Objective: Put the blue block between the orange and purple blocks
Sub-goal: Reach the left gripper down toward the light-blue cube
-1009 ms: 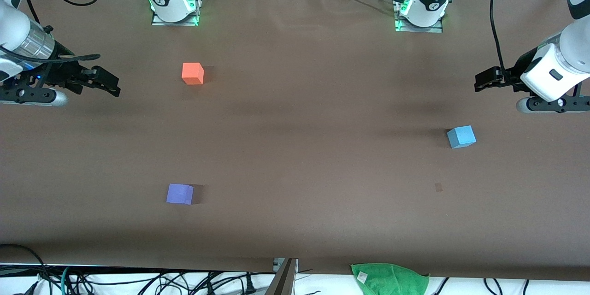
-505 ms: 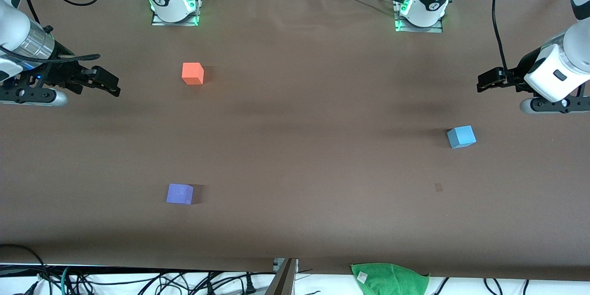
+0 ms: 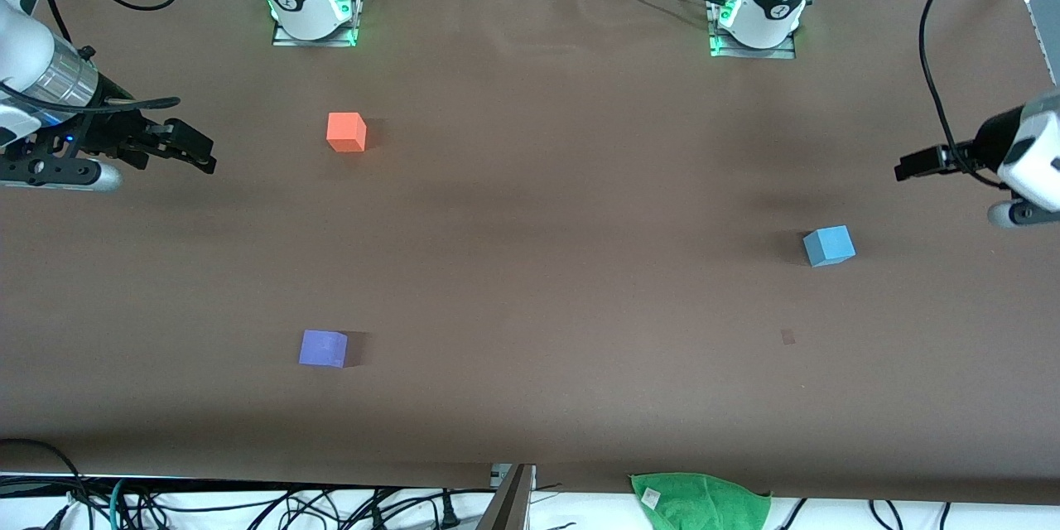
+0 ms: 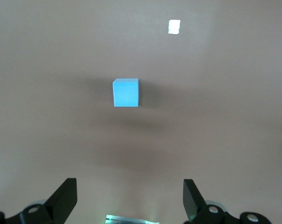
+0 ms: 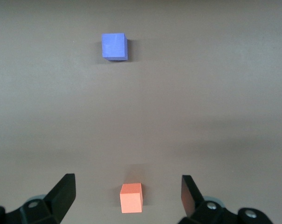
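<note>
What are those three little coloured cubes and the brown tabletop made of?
The blue block, orange block and purple block look like matte foam or painted wood: flat colour, no glare, soft edges; which one, I cannot tell. The table seems covered in brown paper or cloth: dull, with faint creases near the arms' bases.

Even, fairly bright overhead light falls on the brown table (image 3: 530,265), leaving soft, diffuse shadows beside the blue block (image 3: 828,246), the orange block (image 3: 346,132) and the purple block (image 3: 323,348), while both wrist views look slightly soft and hazy.
</note>
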Controlling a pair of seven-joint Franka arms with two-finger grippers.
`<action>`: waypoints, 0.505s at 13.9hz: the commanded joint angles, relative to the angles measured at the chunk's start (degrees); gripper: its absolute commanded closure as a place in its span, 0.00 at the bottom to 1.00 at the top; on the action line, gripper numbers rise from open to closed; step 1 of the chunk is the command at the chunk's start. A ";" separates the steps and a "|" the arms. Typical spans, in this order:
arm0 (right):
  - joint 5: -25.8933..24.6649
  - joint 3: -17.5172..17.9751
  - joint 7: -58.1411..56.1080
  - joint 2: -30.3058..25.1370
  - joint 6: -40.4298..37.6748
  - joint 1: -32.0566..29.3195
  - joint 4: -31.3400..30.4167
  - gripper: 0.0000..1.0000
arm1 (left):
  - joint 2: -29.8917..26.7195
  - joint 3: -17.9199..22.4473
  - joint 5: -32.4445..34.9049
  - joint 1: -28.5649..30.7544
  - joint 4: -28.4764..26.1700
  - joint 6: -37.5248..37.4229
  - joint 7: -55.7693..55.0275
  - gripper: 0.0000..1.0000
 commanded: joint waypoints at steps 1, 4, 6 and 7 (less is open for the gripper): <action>0.97 0.12 -1.04 -0.83 -0.32 -0.41 -0.62 0.00 | 3.50 -0.13 1.21 0.60 2.39 2.61 0.44 0.00; 0.97 0.12 -1.04 -0.74 -0.32 -0.41 -0.62 0.00 | 8.33 -0.31 3.25 0.59 1.78 7.46 0.44 0.00; 0.97 0.12 -1.04 -0.83 -0.32 -0.41 -0.62 0.00 | 11.75 -0.31 3.07 0.77 1.60 8.95 -0.09 0.00; 0.97 0.12 -1.04 -0.83 -0.32 -0.41 -0.62 0.00 | 13.16 -0.31 3.07 0.77 1.08 10.00 -0.44 0.00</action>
